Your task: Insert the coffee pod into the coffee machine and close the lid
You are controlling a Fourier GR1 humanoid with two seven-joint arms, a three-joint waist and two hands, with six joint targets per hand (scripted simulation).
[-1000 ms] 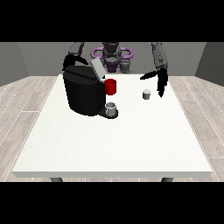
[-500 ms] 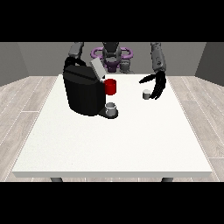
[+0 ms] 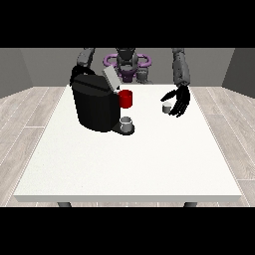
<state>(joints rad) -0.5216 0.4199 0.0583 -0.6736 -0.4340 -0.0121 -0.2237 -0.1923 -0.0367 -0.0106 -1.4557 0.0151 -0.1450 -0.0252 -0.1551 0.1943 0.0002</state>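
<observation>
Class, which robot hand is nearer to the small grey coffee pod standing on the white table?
The left. That robot hand, at the view's right, sits right beside the small grey coffee pod. The other robot hand, at the view's left, is behind the black coffee machine, far from it.

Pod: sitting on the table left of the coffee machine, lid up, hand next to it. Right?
No, wrong side. The front view shows the pod on the table right of the coffee machine. The rest holds: lid up, hand next to the pod.

White table (image 3: 129, 164) with black coffee machine (image 3: 94, 104) and small coffee pod (image 3: 167, 107) well apart.
</observation>
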